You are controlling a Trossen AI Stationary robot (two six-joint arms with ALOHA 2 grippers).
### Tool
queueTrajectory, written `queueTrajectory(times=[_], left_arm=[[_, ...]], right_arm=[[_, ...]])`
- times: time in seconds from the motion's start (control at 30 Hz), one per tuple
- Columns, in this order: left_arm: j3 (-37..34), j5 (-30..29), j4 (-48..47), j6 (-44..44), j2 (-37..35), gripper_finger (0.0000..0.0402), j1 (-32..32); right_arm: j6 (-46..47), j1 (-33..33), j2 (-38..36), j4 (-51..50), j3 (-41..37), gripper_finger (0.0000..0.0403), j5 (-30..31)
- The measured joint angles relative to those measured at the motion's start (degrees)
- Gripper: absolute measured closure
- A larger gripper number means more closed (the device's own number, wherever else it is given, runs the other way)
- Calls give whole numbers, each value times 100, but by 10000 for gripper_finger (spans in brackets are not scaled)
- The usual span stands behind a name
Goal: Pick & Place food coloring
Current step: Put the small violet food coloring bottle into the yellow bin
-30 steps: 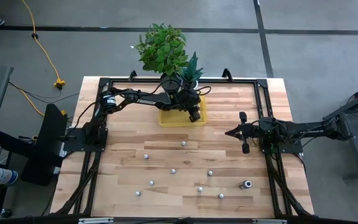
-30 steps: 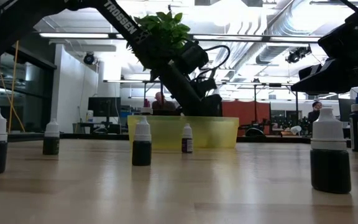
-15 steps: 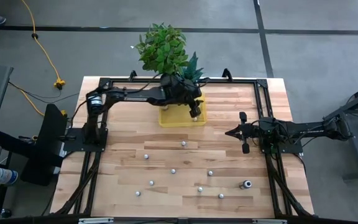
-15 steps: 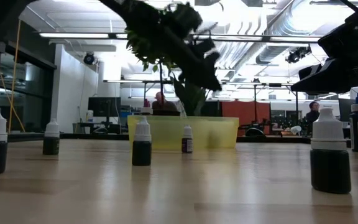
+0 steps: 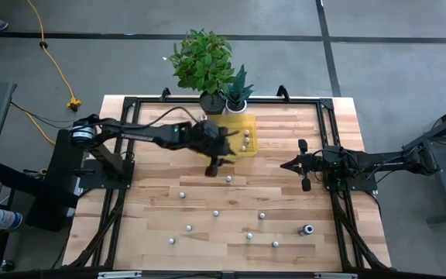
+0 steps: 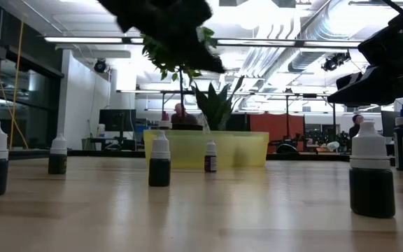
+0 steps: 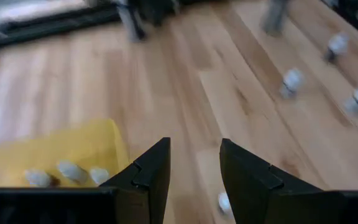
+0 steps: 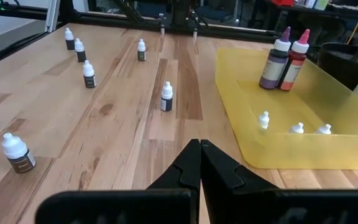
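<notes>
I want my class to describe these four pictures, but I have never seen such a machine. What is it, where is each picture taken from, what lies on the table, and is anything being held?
It is a robot with two dark arms at a wooden table. One picture looks straight down, one looks level along the table top, and two come from cameras on the arms' wrists.

The left pincer hangs open and empty above the table just in front of the yellow tray. The right pincer waits shut at the table's right side, also empty.

Tiny food coloring bottles with whitish caps stand scattered on the wood. The tray already holds three small ones and two taller bottles. Two potted plants stand behind the tray.
</notes>
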Motion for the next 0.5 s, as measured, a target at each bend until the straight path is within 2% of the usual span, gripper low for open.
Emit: queueTrajectory(times=[0.2, 0.5], left_arm=[[-524, 14, 137, 63, -22, 270, -27], [-630, 430, 294, 62, 436, 270, -35]], right_arm=[[2, -2, 1, 0, 0, 402, 1], [0, 0, 0, 0, 0, 402, 0]])
